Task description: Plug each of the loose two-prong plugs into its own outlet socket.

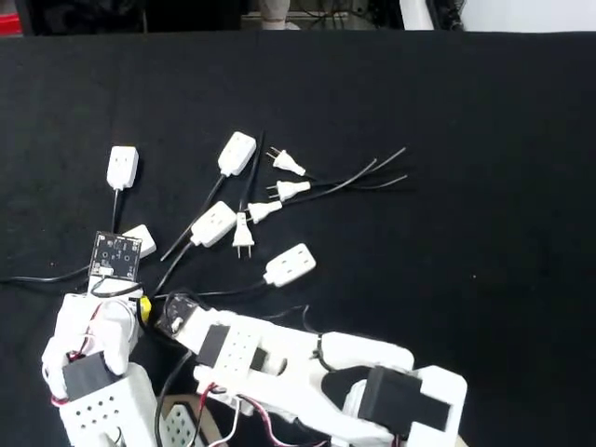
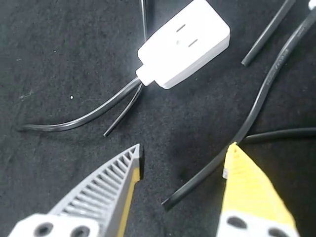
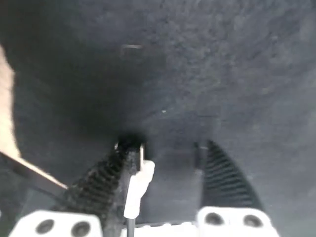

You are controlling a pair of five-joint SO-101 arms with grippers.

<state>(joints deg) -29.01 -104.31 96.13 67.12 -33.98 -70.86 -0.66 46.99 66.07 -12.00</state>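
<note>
Four white two-prong plugs are seen near the middle of the worktop (image 1: 484,112), set in a loose curved row: the farthest plug (image 1: 287,164), the second plug (image 1: 291,189), the third plug (image 1: 262,211) and the nearest plug (image 1: 242,235), each with a thin black cable. None of them is seated in a socket. White outlet sockets are spread around them: the far-left socket (image 1: 122,166), the upper socket (image 1: 237,153), the middle socket (image 1: 213,223) just beside the nearest plug, and the near socket (image 1: 290,264). One more socket (image 1: 140,238) is partly covered by the wrist of the left arm (image 1: 93,363). In the left wrist view a socket (image 2: 185,44) with two slots is lying ahead of the left gripper (image 2: 185,147), whose jaws are spread wide and are holding nothing. The jaws of the right gripper (image 3: 168,144) are also parted; a small white plug (image 3: 138,185) is pressed against one finger only. The worktop is covered with black cloth. Behind its far edge, a pale wall and some cables are visible.
</note>
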